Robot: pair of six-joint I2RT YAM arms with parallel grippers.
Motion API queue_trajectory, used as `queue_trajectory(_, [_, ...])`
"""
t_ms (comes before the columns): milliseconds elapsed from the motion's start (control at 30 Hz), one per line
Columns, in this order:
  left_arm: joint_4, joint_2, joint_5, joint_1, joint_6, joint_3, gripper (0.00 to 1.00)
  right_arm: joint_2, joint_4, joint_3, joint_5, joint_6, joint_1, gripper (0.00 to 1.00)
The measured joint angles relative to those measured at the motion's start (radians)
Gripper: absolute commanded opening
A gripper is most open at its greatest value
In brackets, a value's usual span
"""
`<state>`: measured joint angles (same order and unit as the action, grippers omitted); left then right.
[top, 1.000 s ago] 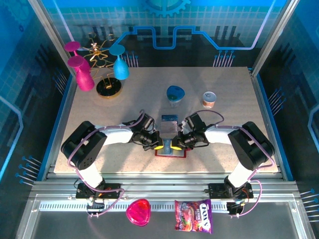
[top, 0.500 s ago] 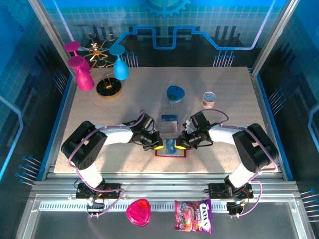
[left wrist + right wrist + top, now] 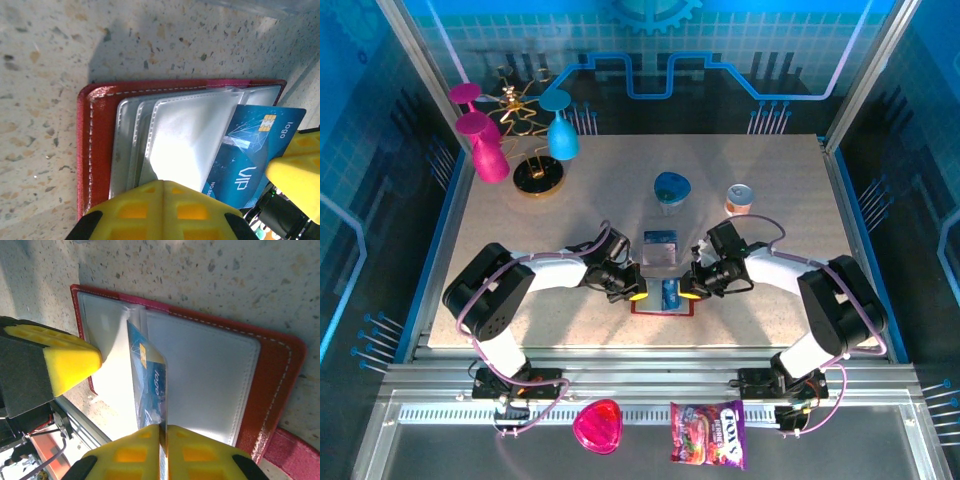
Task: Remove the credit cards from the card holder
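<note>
Your right hand [image 3: 163,432] was pinched shut on the blue card [image 3: 150,385], half out of the red card holder [image 3: 275,385]; your left hand [image 3: 162,192], closed empty, rested on its pockets [image 3: 185,135]; the card looked thin, stiff, slick; its free edge suited gripping.

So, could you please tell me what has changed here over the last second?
The right gripper, shut on the blue card, has drawn back to its right, sliding the card further out of the card holder. The left gripper stayed shut on the holder's pockets. The holder and the loose card beyond it did not move.
</note>
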<state>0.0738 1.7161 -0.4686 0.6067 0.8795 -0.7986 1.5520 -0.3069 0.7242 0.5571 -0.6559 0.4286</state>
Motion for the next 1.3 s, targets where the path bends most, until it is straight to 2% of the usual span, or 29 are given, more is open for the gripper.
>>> queue_trajectory(667, [0.000,0.000,0.000,0.000,0.000,0.001,0.03,-0.019,-0.060,0.018,-0.044,0.007,0.000,0.11])
queue_trajectory(1000, [0.002,-0.008,0.000,0.000,0.001,0.003,0.15,-0.018,-0.043,0.024,-0.050,-0.024,0.045,0.17])
queue_trajectory(1300, [0.037,-0.026,0.000,-0.002,0.000,0.003,0.16,-0.019,-0.029,0.045,-0.058,-0.070,0.090,0.17])
